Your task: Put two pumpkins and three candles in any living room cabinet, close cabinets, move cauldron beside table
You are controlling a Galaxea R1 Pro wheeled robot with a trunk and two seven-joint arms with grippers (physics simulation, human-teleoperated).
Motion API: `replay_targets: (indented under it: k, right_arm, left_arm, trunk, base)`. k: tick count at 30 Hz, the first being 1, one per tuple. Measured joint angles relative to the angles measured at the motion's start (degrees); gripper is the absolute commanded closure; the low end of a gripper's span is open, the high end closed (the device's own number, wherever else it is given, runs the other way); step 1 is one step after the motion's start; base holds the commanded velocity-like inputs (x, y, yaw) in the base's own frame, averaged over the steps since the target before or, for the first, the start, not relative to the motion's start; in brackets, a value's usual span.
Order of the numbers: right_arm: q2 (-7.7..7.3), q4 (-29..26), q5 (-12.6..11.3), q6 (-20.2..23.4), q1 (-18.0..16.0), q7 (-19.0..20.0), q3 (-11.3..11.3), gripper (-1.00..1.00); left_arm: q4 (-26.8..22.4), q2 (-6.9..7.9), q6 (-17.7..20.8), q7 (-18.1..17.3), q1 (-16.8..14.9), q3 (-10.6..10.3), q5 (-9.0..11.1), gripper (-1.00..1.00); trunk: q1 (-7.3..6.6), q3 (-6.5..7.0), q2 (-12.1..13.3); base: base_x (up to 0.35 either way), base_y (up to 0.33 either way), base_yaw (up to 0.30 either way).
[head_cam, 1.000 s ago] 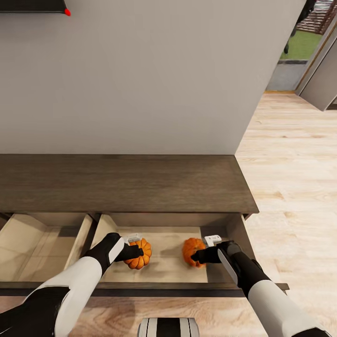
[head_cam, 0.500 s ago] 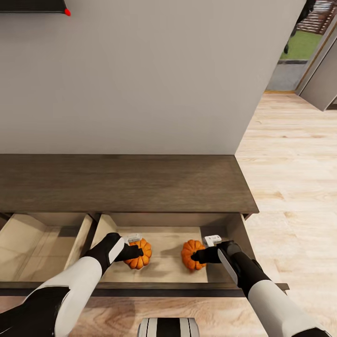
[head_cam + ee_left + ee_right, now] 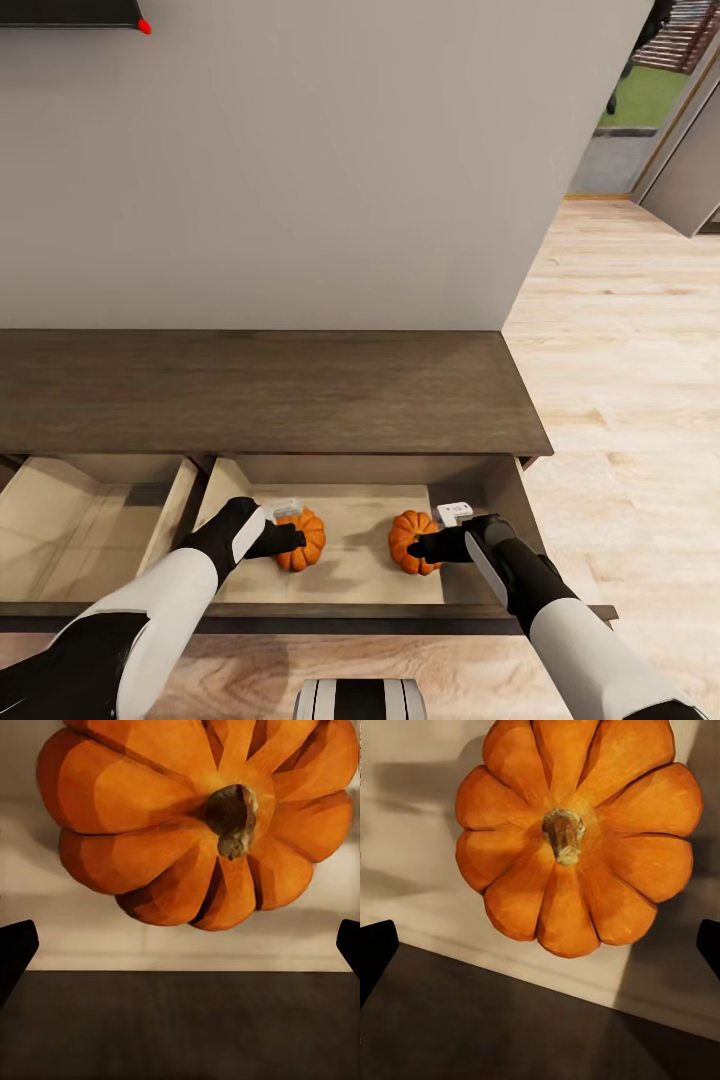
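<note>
Two orange pumpkins lie on the pale floor of an open drawer of the long dark-brown cabinet [image 3: 270, 390]. The left pumpkin [image 3: 307, 540] fills much of the left wrist view [image 3: 195, 817], stem toward the camera. The right pumpkin [image 3: 408, 540] shows the same way in the right wrist view [image 3: 577, 832]. My left gripper [image 3: 288, 540] hovers just over the left pumpkin, open, its dark fingertips [image 3: 15, 945] spread wide and clear of it. Over the right pumpkin my right gripper [image 3: 422, 547] is also open, fingertips [image 3: 709, 945] far apart. Neither holds anything.
A second open drawer [image 3: 80, 530] with a beige interior is at the left. The pulled-out drawer front [image 3: 360, 612] runs across below my arms. A grey wall rises behind the cabinet. Wood floor [image 3: 620, 380] stretches away at the right toward a doorway.
Both pumpkins still lie on the drawer floor, looking about the same size. Neither arm has shifted.
</note>
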Motion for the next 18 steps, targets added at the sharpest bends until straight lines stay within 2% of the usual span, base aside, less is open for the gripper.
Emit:
replay_targets:
  k: [18]
  right_arm:
    - [0.09, 0.14, 0.08, 0.53, 0.0, -0.26, 0.0, -1.0]
  left_arm:
    - [-0.14, -0.08, 0.78, -0.88, 0.0, -0.08, 0.13, -1.0]
  trunk:
    - [-3.95, 3.23, 7.2]
  base:
    - [0.0, 0.0, 0.0]
